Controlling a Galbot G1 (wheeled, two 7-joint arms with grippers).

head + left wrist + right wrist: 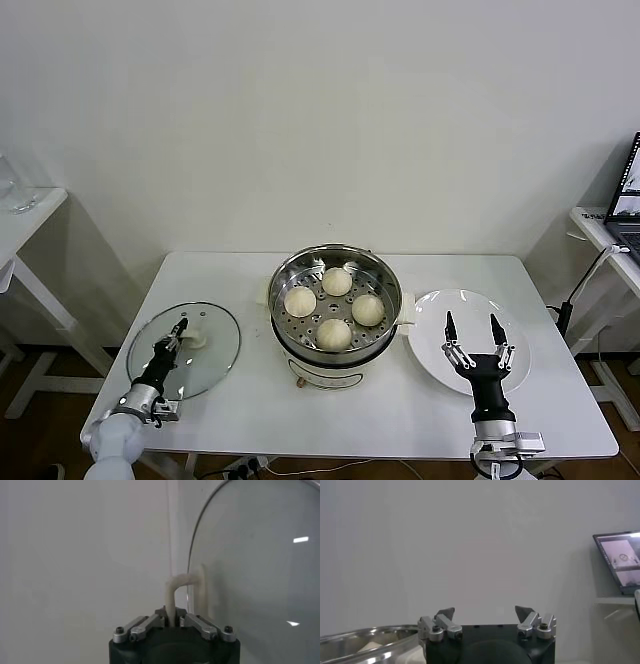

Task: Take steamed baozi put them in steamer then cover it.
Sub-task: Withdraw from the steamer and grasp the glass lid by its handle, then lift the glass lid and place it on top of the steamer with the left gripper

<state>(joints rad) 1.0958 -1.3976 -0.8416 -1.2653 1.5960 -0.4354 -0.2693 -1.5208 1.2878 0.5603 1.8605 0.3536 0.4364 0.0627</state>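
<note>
Several cream-white baozi [335, 306] sit in the shiny steel steamer [290, 266] at the table's middle. The clear glass cover [215, 350] lies flat on the table left of the steamer. My left gripper [180, 329] is shut on the cover's cream-white handle [176, 586], as the left wrist view shows, with the glass [255, 570] beside it. My right gripper [471, 327] is open and empty, held about level above the white plate [432, 340] right of the steamer. The steamer's rim [365, 639] shows in the right wrist view.
The white table [240, 410] bears everything. A side table with a glass jar [12, 190] stands at far left. A laptop [628, 190] and a cable are on a stand at far right.
</note>
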